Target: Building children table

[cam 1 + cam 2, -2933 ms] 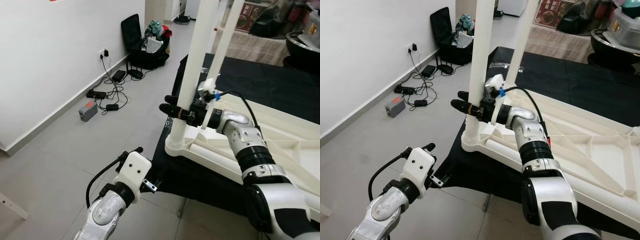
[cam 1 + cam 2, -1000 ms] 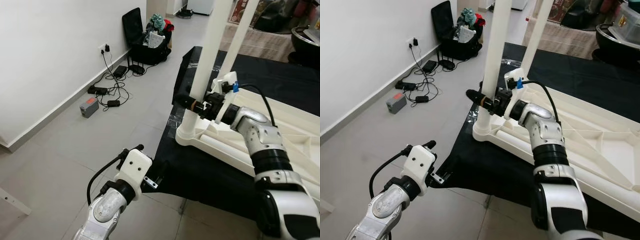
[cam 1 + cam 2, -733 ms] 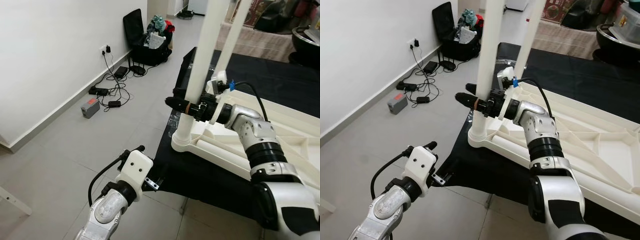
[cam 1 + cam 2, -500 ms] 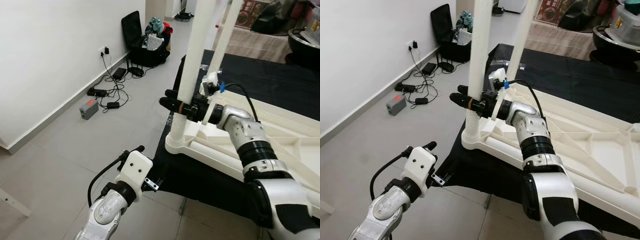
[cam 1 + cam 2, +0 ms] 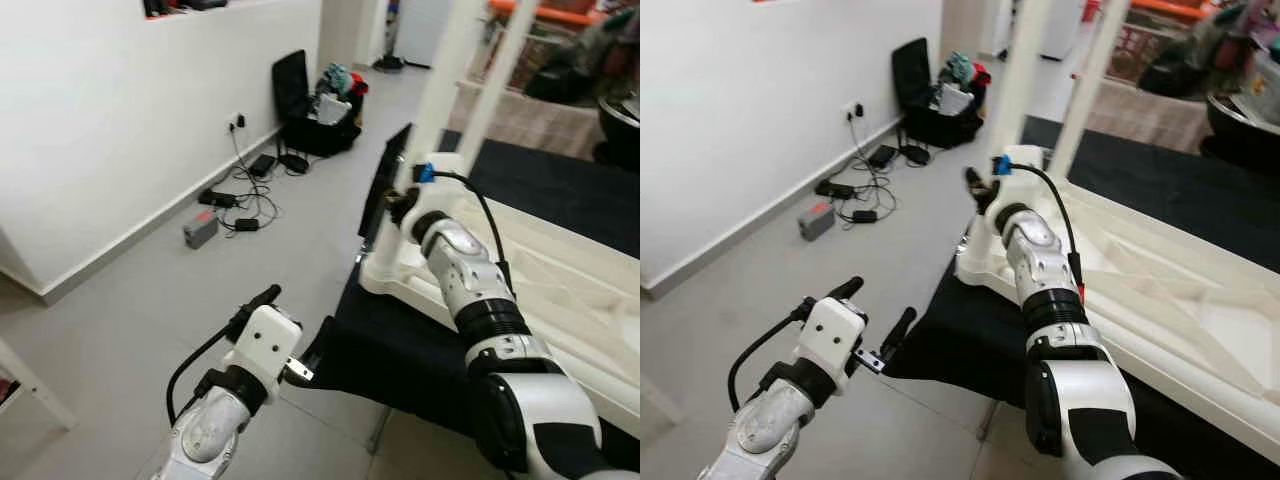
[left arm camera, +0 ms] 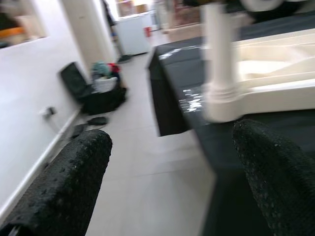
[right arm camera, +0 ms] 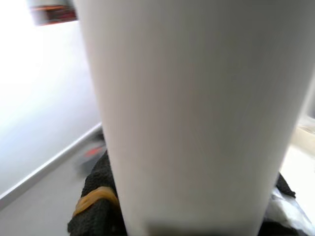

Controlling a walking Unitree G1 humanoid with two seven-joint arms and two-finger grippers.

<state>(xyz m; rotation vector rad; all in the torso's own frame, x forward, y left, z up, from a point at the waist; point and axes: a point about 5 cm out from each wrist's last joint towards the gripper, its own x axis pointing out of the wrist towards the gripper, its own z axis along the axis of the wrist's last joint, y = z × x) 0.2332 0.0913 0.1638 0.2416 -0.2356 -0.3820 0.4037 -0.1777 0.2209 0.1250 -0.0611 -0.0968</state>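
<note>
The black cloth [image 5: 970,345] covers a low platform, and on it the white children's table [image 5: 1160,290] lies upside down, its underside ribs up and its top flat on the cloth. At the table's corner nearest the cloth's near-left edge stands a white leg [image 5: 1018,85], long axis vertical, foot pointing at the ceiling, its base seated in the corner socket [image 5: 978,262]. A second leg [image 5: 1092,75] rises at the corner behind it. The right gripper [image 5: 980,190] reaches sideways at the near leg just above the socket; the right wrist view shows the leg [image 7: 197,108] pressed between its black fingers [image 7: 96,206], so it is clamped on the leg. The left gripper [image 5: 872,322] hangs off the cloth's edge over the floor tiles, fingers spread and empty, well apart from the leg; the right arm is far nearer for any twisting or seating of that leg.
</note>
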